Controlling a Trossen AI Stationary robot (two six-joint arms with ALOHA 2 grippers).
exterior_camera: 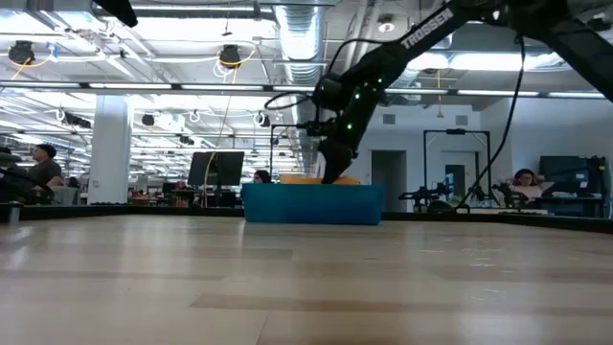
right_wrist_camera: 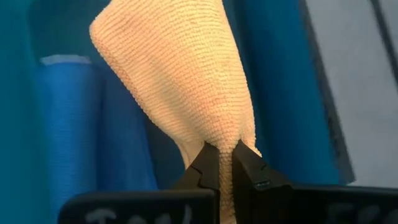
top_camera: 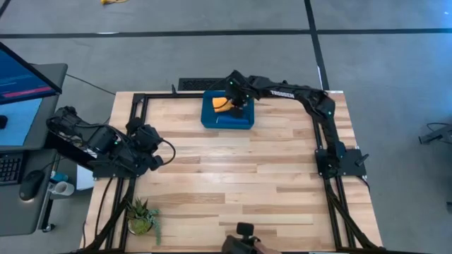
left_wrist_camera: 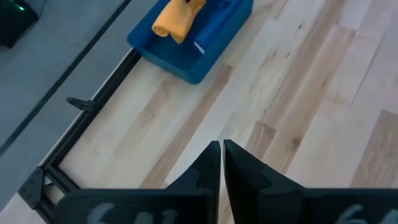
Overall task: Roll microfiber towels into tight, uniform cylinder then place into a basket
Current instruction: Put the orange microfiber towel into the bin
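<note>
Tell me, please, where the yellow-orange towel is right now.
In the high view the yellow-orange towel lies in the blue basket at the table's far edge, beside the blue towel, pinched by the right gripper.

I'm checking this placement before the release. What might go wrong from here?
The right hand pinches only a corner of the yellow-orange towel, which looks loosely bunched rather than rolled, so it may unroll further on release. It may also drape over the blue towel in the basket, or snag and lift out.

A yellow-orange towel [right_wrist_camera: 180,81], bunched and pinched at one end, lies beside a rolled blue towel [right_wrist_camera: 65,124] inside the dark blue low-walled basket [top_camera: 227,122] at the worktop's far edge.
</note>
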